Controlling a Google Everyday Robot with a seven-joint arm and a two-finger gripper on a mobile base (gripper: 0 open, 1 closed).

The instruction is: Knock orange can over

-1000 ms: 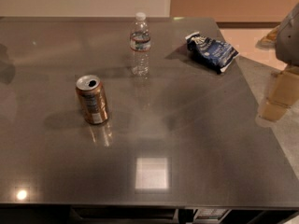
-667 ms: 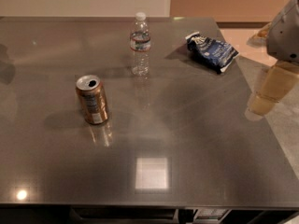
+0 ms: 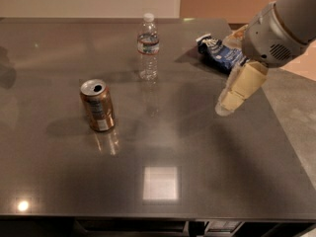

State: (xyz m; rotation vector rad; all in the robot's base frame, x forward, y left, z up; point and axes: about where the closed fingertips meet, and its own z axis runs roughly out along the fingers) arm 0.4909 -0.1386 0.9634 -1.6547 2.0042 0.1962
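Note:
The orange can (image 3: 98, 105) stands upright on the dark grey table (image 3: 163, 147), left of the middle, its silver top and pull-tab opening facing up. My gripper (image 3: 228, 102) hangs from the arm at the right, over the table's right part, well to the right of the can and apart from it. It holds nothing that I can see.
A clear plastic water bottle (image 3: 148, 47) stands upright behind the can, right of it. A blue crumpled snack bag (image 3: 219, 52) lies at the back right, partly behind my arm. The table's right edge runs just past the gripper.
My arm has moved left from the table's right edge, in over the table surface toward the can. The can, bottle and bag have not moved.

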